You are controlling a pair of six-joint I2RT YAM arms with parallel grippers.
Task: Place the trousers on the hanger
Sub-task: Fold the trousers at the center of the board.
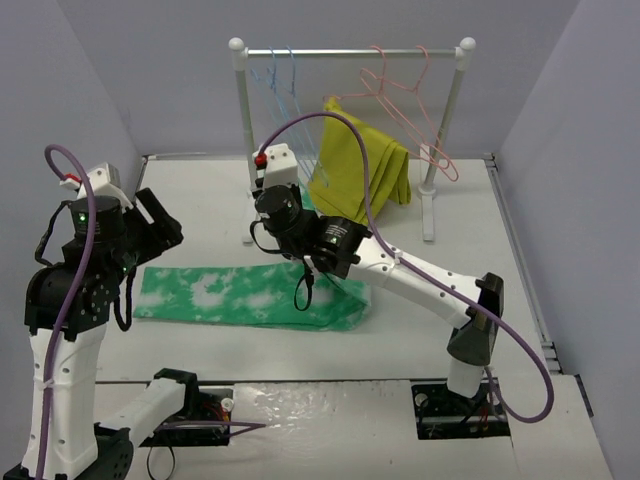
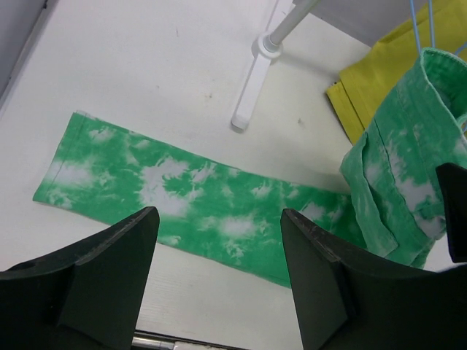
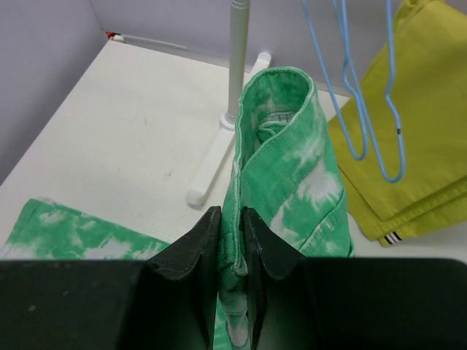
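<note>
Right tool (image 3: 232,219) grips the trousers (image 3: 292,160) by the waist, raised beside the far hanger (image 3: 399,131), likely for draping; left tool (image 2: 219,226) gapes empty.

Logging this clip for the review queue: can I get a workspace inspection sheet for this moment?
Surface: white table, a few faint marks.
Job's things: trousers with the legs flat on the table and the waist end lifted; light-blue hanger, one of two alike, hanging on the rack, nothing on it yet.
Clutter: mustard garment below the rack; pink hangers on the rail.
Grippers: right gripper shut on the trousers' waist; left gripper open above the legs, holding nothing.
Cables: purple cable looping along each arm.
Surroundings: plain grey walls on three sides; nothing else seen.
</note>
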